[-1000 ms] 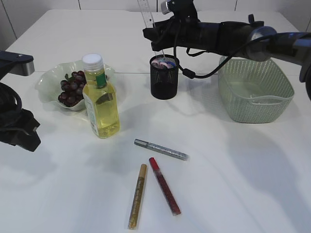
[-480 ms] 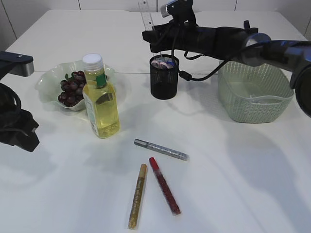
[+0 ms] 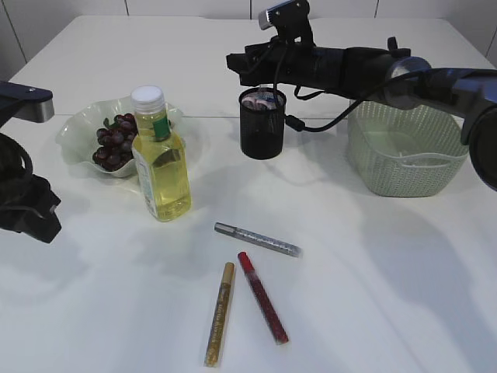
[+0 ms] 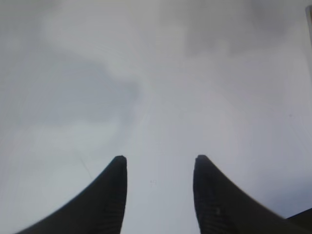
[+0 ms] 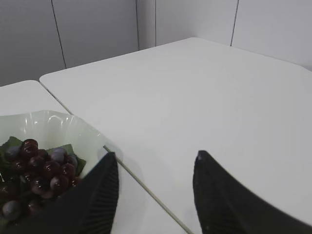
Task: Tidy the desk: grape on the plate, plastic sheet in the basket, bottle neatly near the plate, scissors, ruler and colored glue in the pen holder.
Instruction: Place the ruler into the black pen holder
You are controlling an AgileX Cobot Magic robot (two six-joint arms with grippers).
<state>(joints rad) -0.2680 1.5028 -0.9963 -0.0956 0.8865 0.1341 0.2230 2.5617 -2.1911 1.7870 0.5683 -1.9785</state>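
My right gripper (image 3: 237,64) hovers just above the black mesh pen holder (image 3: 262,124), pointing left, open (image 5: 156,155) with nothing between its fingers. Pink and blue handles (image 3: 260,99) poke out of the holder; the ruler does not show. Three glue pens lie on the table: silver (image 3: 258,239), red (image 3: 262,298) and gold (image 3: 219,313). The bottle (image 3: 161,155) of yellow liquid stands upright next to the plate (image 3: 78,128), which holds the grapes (image 3: 115,144) (image 5: 39,170). My left gripper (image 4: 158,158) is open over bare table at the far left.
The green basket (image 3: 408,148) stands at the right, under the right arm's forearm. A seam between two tables runs behind the plate and holder. The left arm (image 3: 27,202) sits at the table's left edge.
The ruler that stood up above the right gripper is gone from view, and that gripper's jaws have opened. The left arm has not moved.
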